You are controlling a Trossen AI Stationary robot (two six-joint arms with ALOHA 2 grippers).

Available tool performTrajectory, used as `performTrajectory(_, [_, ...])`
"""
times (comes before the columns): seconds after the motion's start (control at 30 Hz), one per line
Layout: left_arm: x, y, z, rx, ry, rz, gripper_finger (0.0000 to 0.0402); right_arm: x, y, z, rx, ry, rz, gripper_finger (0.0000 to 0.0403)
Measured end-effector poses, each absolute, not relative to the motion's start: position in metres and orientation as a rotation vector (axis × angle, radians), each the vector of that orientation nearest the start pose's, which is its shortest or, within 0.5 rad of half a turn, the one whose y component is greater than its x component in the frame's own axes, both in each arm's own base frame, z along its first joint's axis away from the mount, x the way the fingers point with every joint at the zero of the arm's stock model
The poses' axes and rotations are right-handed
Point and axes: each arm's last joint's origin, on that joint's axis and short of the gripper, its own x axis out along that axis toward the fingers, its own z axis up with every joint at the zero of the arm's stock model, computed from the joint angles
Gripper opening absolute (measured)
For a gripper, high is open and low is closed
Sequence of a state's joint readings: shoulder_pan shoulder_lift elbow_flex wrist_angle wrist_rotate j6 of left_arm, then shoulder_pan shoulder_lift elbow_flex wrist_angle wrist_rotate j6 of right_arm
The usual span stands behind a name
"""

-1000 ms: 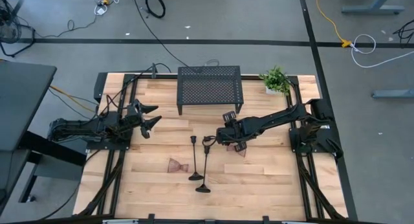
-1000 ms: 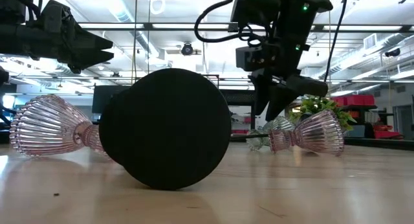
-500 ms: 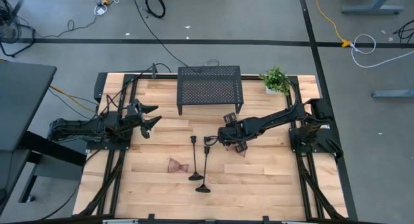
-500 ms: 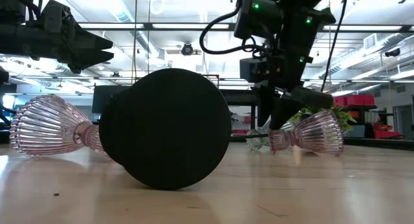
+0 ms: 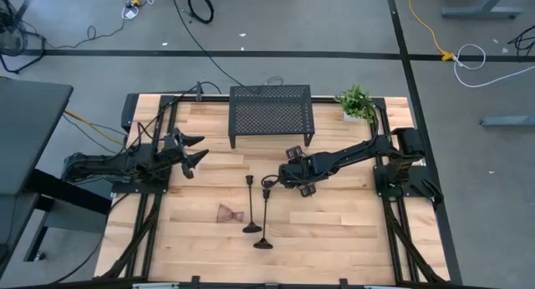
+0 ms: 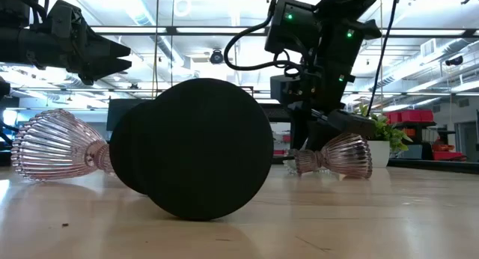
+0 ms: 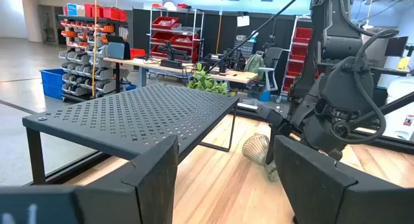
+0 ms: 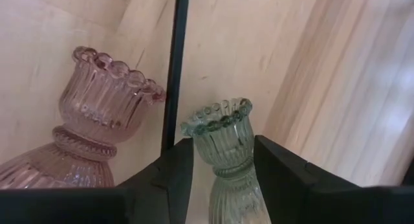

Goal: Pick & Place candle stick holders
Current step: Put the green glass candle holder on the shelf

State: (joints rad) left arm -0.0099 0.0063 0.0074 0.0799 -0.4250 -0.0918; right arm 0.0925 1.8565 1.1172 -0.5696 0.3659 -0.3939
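Observation:
Two black stem holders lie on the table, their round bases toward the near edge. A third stem is not seen. A pinkish glass holder lies on its side left of them. My right gripper is low over the table's middle. Its open fingers stand on either side of a greenish glass holder. A second pinkish holder lies on its side beside it. My left gripper waits open and empty above the table's left side. My right gripper slants down over the greenish holder, one finger on each side of its waist, and the holder lies along the fingers. I cannot tell whether the fingers touch it. The holder is on the table.
The black mesh rack stands at the far middle, and it also shows in the left wrist view. A small green plant stands at the far right. One black stem runs between the two glass holders.
My right gripper has gone down toward the table and a little toward its left edge, over the greenish holder. The pinkish holder beside it has slid a little toward the table's left. The left arm has kept still.

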Motion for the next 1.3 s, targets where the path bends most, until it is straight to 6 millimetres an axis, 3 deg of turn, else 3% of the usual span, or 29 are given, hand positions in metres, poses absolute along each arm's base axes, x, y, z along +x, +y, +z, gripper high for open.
performTrajectory(0.43, [0.095, 0.011, 0.173, -0.109, -0.101, 0.408, 0.0254, 0.34, 0.022, 0.143, -0.589, 1.317, 0.027, 0.0162])
performTrajectory(0.8, [0.095, 0.011, 0.173, -0.11, -0.102, 0.407, 0.0254, 0.34, 0.025, 0.142, -0.418, 1.307, 0.017, 0.0163])
performTrajectory(1.1, [0.095, 0.011, 0.173, -0.109, -0.102, 0.407, 0.0254, 0.332, 0.033, 0.13, -0.33, 1.306, 0.089, 0.0189])
performTrajectory(1.2, [0.095, 0.011, 0.173, -0.109, -0.101, 0.408, 0.0254, 0.331, 0.034, 0.13, -0.35, 1.31, 0.035, 0.0168])
performTrajectory(1.3, [0.095, 0.011, 0.173, -0.109, -0.102, 0.407, 0.0254, 0.333, 0.032, 0.13, -0.338, 1.304, 0.004, 0.0117])
